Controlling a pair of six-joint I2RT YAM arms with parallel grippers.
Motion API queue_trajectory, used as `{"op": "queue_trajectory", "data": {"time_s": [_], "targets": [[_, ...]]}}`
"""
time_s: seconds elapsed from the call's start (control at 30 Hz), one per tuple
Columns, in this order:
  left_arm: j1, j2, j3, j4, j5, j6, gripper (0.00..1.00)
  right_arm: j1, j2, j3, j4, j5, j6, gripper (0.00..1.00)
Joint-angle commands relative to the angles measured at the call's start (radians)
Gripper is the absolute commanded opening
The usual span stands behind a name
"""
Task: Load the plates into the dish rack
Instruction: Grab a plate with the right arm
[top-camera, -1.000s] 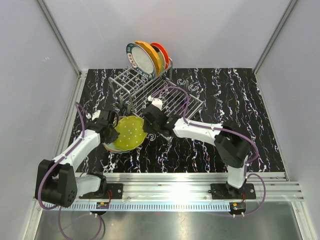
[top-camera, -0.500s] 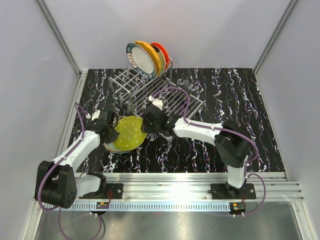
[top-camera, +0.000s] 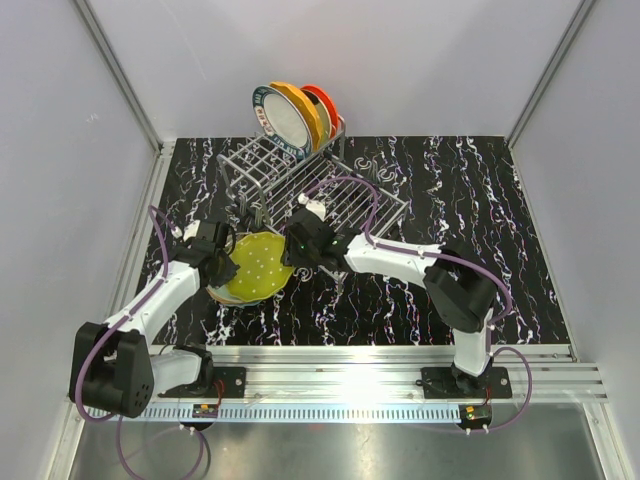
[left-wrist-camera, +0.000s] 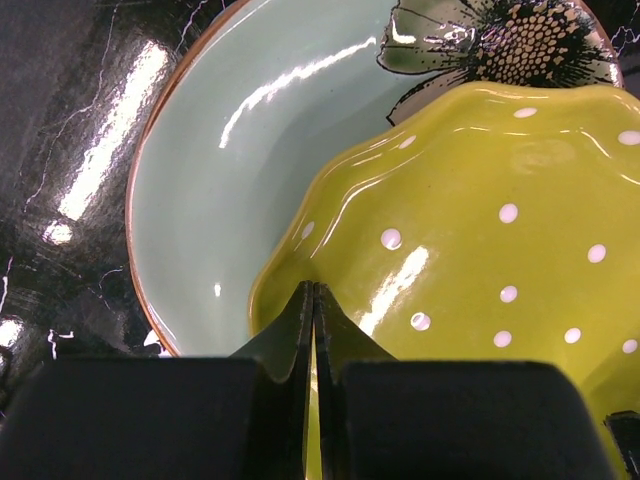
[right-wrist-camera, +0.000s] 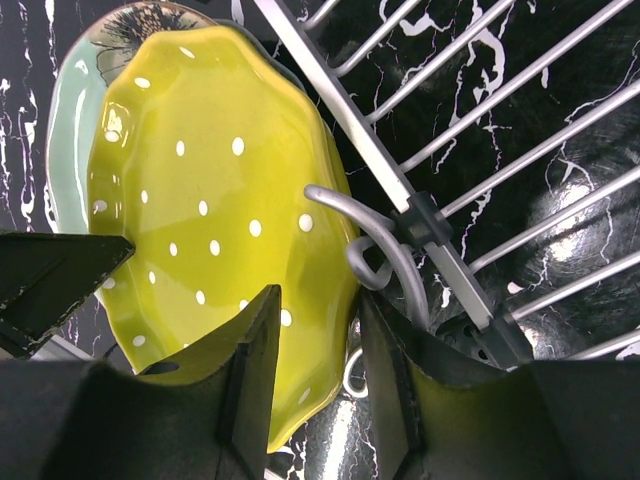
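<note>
Black marbled surface (top-camera: 450, 200) carries the dish rack (top-camera: 300, 185) at upper centre of the top view, with four plates (top-camera: 280, 120) standing in its slots. Left of centre, the dotted yellow-green plate (top-camera: 258, 265) is tilted up off the floral pale green plate (left-wrist-camera: 200, 180), probably so the other arm can take its rim. The left claw (left-wrist-camera: 313, 295) is shut and empty, its tips against that plate near one edge. The right claw (right-wrist-camera: 315, 330) stands parted, straddling the opposite edge without clamping it.
</note>
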Motion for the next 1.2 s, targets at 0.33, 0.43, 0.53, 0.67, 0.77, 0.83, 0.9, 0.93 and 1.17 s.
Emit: {"op": "queue_trajectory", "data": {"time_s": [0.33, 0.43, 0.53, 0.67, 0.77, 0.83, 0.9, 0.93, 1.17], "targets": [[0.0, 0.001, -0.033, 0.028, 0.056, -0.003, 0.0, 0.009, 0.072, 0.045, 0.06, -0.123, 0.049, 0.46], [0.0, 0.001, -0.038, 0.032, 0.059, 0.0, 0.0, 0.009, 0.08, 0.045, 0.082, -0.134, 0.057, 0.47], [0.0, 0.003, -0.044, 0.038, 0.065, -0.002, 0.0, 0.009, 0.088, 0.042, 0.105, -0.169, 0.068, 0.48], [0.0, 0.003, -0.05, 0.043, 0.071, -0.003, 0.0, 0.009, 0.098, 0.043, 0.125, -0.19, 0.078, 0.49], [0.0, 0.0, -0.052, 0.046, 0.073, -0.002, 0.0, 0.01, 0.109, 0.043, 0.142, -0.21, 0.094, 0.49], [0.0, 0.001, -0.055, 0.049, 0.073, -0.002, 0.0, 0.009, 0.114, 0.04, 0.158, -0.226, 0.103, 0.5], [0.0, 0.001, -0.056, 0.049, 0.076, 0.0, 0.0, 0.007, 0.12, 0.037, 0.171, -0.236, 0.115, 0.5], [0.0, 0.001, -0.056, 0.051, 0.076, 0.0, 0.0, 0.007, 0.123, 0.037, 0.172, -0.238, 0.117, 0.49], [0.0, 0.001, -0.058, 0.055, 0.086, 0.003, 0.0, 0.009, 0.118, 0.024, 0.197, -0.232, 0.14, 0.26]]}}
